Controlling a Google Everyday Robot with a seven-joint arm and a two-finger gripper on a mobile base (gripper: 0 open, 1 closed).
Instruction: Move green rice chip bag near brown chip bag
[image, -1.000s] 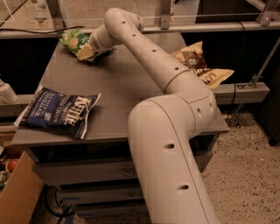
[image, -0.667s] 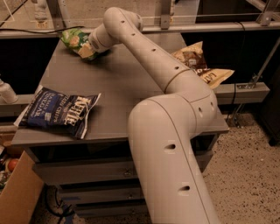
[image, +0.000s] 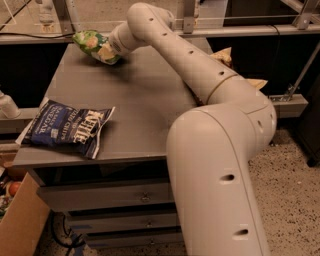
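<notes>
The green rice chip bag is at the far left corner of the grey table. My gripper is at the bag's right end, shut on it, and holds it tilted just above the tabletop. The wrist hides the fingers. The brown chip bag lies at the table's right side, mostly hidden behind my arm; only its top corner and a lower corner show.
A dark blue Kettle bag lies at the table's front left, overhanging the edge. Drawers are under the table. A cardboard box stands at the lower left. A metal rail runs behind the table.
My gripper and the green bag have shifted slightly right together, away from the far left corner. My arm now covers more of the brown bag.
</notes>
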